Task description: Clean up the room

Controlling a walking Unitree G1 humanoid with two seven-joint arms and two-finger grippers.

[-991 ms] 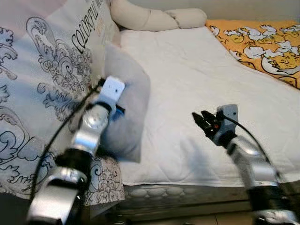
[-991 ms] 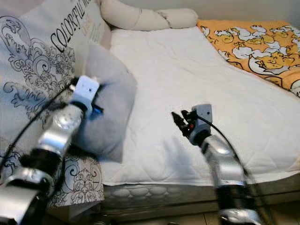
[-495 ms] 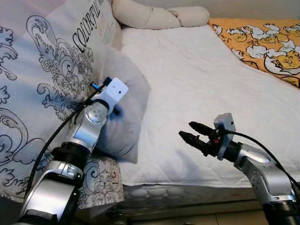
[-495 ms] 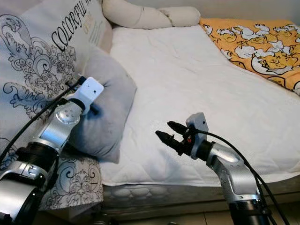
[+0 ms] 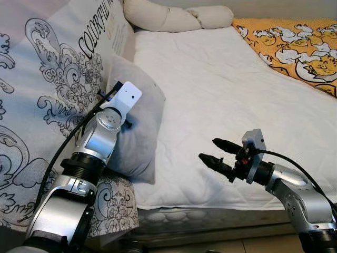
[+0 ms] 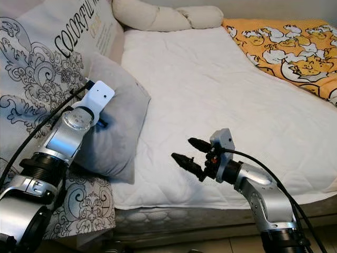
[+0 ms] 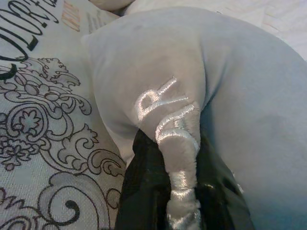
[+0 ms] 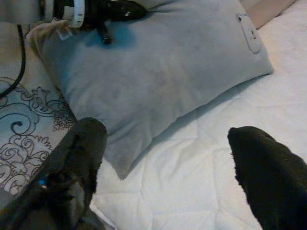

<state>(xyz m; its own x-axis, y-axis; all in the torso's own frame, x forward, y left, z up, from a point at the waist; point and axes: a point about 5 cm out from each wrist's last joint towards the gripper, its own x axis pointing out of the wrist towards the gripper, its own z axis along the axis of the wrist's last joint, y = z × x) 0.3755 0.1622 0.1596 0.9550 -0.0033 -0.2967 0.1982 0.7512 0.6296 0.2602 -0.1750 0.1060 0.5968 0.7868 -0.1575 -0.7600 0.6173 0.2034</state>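
My left tool is clamped on a pinch of the grey pillow, so I should bring my spread right tool to its lower corner before lifting off the bed.

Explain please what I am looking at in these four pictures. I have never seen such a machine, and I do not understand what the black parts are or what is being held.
This is a walking robot tidying a bedroom. Two pictures come from cameras in its head, looking down at a bed. The other two come from cameras on its wrists.

The black parts are fingers, two on each silver arm. The left gripper is pinching a fold of the grey pillow, which leans against a large patterned cushion. The right gripper is open and holds nothing; it hovers over the white sheet, pointing toward the pillow.

A cream bolster lies at the far end of the bed, and an orange blanket lies on the right.
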